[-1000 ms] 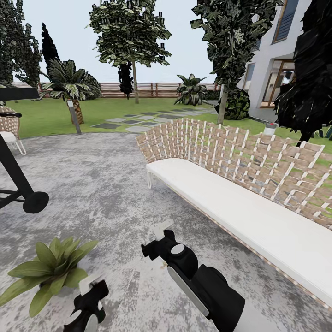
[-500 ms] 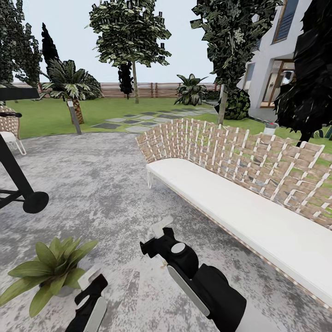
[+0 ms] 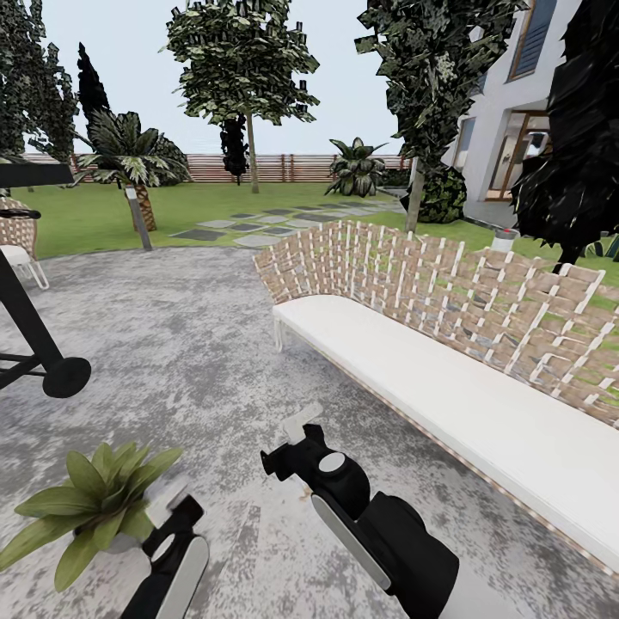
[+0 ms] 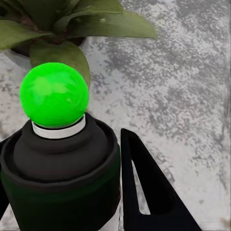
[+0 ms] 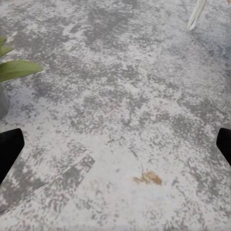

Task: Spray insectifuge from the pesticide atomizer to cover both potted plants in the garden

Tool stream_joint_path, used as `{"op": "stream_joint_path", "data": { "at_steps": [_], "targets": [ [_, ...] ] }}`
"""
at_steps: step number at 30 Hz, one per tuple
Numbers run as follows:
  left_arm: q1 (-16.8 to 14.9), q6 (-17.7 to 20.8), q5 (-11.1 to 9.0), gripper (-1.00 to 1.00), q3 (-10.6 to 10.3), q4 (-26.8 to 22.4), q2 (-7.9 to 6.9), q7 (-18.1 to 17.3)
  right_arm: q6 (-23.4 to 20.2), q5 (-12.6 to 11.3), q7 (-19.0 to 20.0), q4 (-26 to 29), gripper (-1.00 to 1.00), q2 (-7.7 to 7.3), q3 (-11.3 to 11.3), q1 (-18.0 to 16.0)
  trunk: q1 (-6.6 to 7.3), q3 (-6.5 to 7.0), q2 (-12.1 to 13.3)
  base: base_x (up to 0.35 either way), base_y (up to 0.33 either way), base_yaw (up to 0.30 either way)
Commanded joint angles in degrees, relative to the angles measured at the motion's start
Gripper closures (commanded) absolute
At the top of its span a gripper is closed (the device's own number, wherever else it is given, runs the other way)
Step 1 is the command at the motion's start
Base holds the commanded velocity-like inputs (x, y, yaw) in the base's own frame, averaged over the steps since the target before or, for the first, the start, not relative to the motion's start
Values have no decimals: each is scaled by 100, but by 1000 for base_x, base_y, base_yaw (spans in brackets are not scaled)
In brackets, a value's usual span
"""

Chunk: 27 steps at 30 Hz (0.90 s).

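Far left in the head view: a black stand (image 3: 34, 344) with a round foot sits on the patio (image 3: 189, 344), a wicker chair (image 3: 19, 245) behind it.

Potted plant (image 3: 90, 503), broad green leaves, sits low left on the stone. Left gripper (image 3: 168, 509) is just beside it, on its right, fingertips near the leaf tips; I can't tell whether they touch. In the left wrist view the plant (image 4: 57, 29) lies straight ahead past the tool.

Left gripper is clamped on the pesticide atomizer (image 4: 60, 163): dark green body, black neck, white collar. The spray head there is a bright green ball (image 4: 54, 94), not red. One black finger (image 4: 151, 192) shows alongside the bottle. The head aims toward the plant's leaves, and is apart from them.

Right gripper (image 3: 288, 438) hovers mid-frame over bare stone, well clear of the plant. In the right wrist view its fingertips (image 5: 9, 149) sit at opposite frame edges, jaws spread wide with nothing between them. A leaf and a grey pot edge (image 5: 3, 103) show at one side, and a small brown stain (image 5: 148, 178) marks the stone.

Surface: mottled grey stone patio. Right of centre is a long woven-back bench (image 3: 447, 344) with a white seat. Beyond that: lawn (image 3: 103, 215), stepping stones (image 3: 249, 225), trees, slatted fence (image 3: 275, 168), and a white house (image 3: 516, 129) at far right.
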State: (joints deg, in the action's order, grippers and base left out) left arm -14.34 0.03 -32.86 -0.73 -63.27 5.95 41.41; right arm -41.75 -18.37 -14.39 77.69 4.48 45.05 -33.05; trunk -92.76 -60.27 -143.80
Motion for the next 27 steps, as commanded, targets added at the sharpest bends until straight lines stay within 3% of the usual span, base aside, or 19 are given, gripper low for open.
{"op": "stream_joint_path", "data": {
  "at_steps": [1,7,12,17,20,22,23,25,27],
  "targets": [
    [-6,4,-150,100,-4,49,-1,-103,0,5,-1,4,-100,-2,-3,0,0,0,0,0,0,0],
    [-33,-5,-268,100,-6,98,4,-193,0,0,-2,10,-100,0,3,0,0,0,0,0,0,0],
    [-34,-715,-282,100,-31,24,95,-47,-4,0,-2,10,-100,0,4,0,0,0,0,0,0,0],
    [-34,-819,-294,100,-29,88,200,38,-8,4,-2,18,-100,0,4,0,0,0,0,0,0,0],
    [-34,-768,-340,100,-55,199,157,-401,-9,8,-2,16,-100,-1,2,0,0,0,0,0,0,0],
    [-32,-749,-316,100,-53,343,90,-1278,-9,9,-2,11,-100,-6,-3,0,0,0,0,0,0,0],
    [-24,-745,-303,100,-48,443,19,-1546,-9,9,-2,11,-100,-7,-4,0,0,0,0,0,0,0],
    [-21,-743,-282,100,-49,599,-106,-1762,-9,9,-2,10,-100,-8,-5,0,0,0,0,-13,26,0],
    [-20,-742,-280,100,-51,650,-139,-1820,-9,9,-2,7,-100,-8,-5,0,0,0,0,-70,200,0]
  ]
}}
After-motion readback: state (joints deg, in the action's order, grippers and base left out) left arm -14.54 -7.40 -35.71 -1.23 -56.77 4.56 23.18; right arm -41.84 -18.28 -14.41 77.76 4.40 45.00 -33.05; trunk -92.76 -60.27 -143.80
